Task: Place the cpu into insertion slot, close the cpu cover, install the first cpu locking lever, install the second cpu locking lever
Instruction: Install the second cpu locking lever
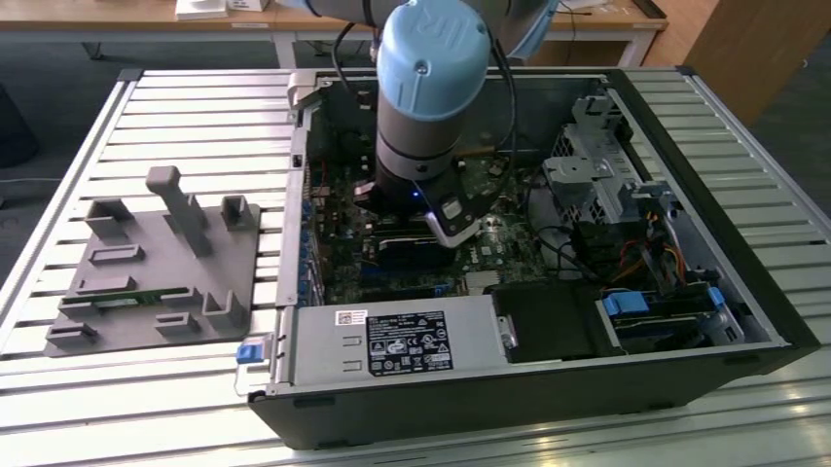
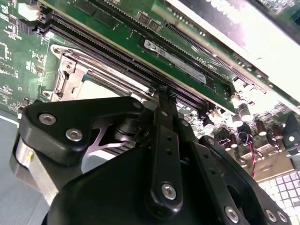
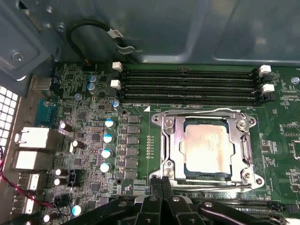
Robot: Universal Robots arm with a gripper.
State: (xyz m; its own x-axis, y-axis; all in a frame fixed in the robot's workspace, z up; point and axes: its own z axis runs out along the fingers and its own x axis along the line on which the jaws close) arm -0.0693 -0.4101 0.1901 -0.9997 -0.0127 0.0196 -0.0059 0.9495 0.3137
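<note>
You've got the gripper (image 3: 161, 185) low over the green motherboard (image 3: 140, 117) now, its matte black fingers pressed together into one narrow blade, pinching nothing. In the first wrist view that tip sits at the bottom centre of the frame, just beside the near edge of the insertion slot (image 3: 174, 140).

Look at the slot itself: the cpu (image 3: 208, 147) lies flat inside it, a square chip with a pale, slightly smudged silvery top, right of centre in the frame. The cpu cover (image 3: 171, 154), a thin stamped silver frame with a cut-out middle, lies down around the chip. Two slim wire locking levers run along the socket: one (image 3: 201, 112) along its far edge, one (image 3: 213, 187) along the near edge, just by your fingertips.

Behind the socket, four long black memory slots (image 3: 187, 86) run across the upper half of the frame. Blue-topped cylindrical capacitors (image 3: 108, 145) stand in a column left of the socket.

In the exterior view your arm's glossy pale-blue joint (image 1: 429, 63) hangs at top centre over the open black computer case (image 1: 520, 389). A grey plastic fixture tray (image 1: 156, 277) rests on the ribbed metal table (image 1: 78, 399) at the left of the frame.
</note>
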